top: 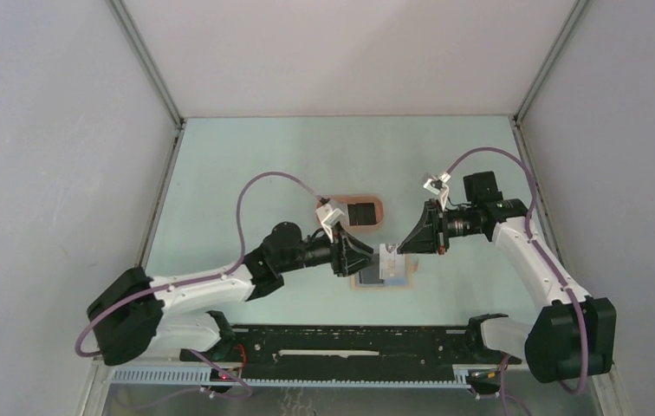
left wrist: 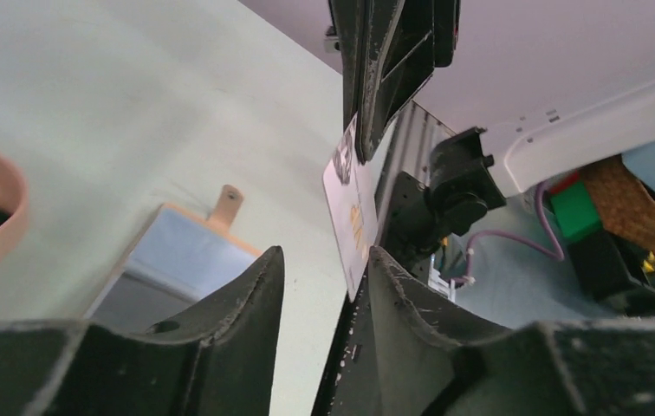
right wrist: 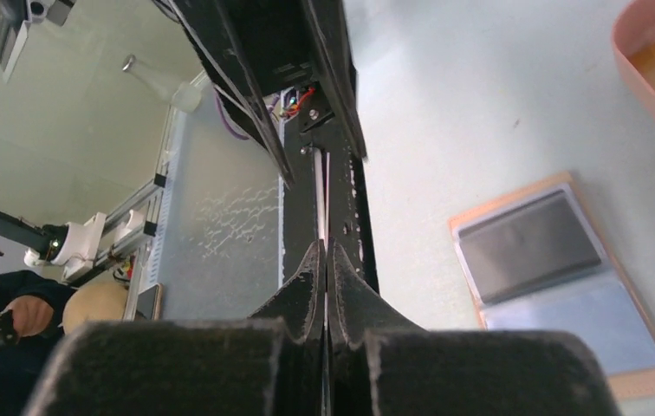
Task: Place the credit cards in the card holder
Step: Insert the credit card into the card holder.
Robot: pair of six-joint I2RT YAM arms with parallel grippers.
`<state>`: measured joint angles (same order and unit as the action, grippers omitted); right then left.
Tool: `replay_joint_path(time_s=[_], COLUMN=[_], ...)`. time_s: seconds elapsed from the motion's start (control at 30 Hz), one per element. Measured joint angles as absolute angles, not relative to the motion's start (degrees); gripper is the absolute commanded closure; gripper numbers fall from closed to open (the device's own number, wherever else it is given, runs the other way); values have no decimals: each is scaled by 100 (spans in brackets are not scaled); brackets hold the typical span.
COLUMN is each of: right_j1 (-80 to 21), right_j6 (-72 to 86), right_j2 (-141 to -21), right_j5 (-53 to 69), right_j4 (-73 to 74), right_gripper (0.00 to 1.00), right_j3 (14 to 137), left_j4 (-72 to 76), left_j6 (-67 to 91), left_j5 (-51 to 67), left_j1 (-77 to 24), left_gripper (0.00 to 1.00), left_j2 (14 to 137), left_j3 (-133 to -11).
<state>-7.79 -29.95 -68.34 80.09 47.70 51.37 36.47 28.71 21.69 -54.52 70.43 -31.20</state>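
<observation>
No text could be read anywhere: the pale card (left wrist: 352, 212) bore a dark patch and some yellow marks on its face, but they were too blurred and steeply angled to make out.

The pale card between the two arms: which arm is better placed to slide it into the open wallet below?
The right, probably: the right hand is shut on the card, while the left hand is open and grips nothing. The open card holder lies just beneath them.
</observation>
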Motion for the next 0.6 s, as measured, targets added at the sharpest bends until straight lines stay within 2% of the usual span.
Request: replay_joint_path(time_s=[0.07, 0.13, 0.4, 0.6], right_j1=[-620, -528, -539, -683], right_j6=[-2593, -2058, 537, 1356], right_j2=[-6836, -6827, -6772, -7194], right_j5=[7999, 7922, 6643, 5948], right_j4=[4375, 3859, 1422, 489], right_gripper=[100, 100, 100, 100], right_j3=[4956, 4674, 3229, 3063], left_j4=[3588, 3573, 3695, 3948], left_j6=[2906, 2978, 3723, 4211], left_j5=[1861, 1594, 451, -506], left_j1=[-5428, -5424, -5437, -5881], left_gripper=[44, 42, 43, 43], left_j2=[6709, 6449, 6112, 6598], left_j3=[-2886, -2646, -1656, -1531])
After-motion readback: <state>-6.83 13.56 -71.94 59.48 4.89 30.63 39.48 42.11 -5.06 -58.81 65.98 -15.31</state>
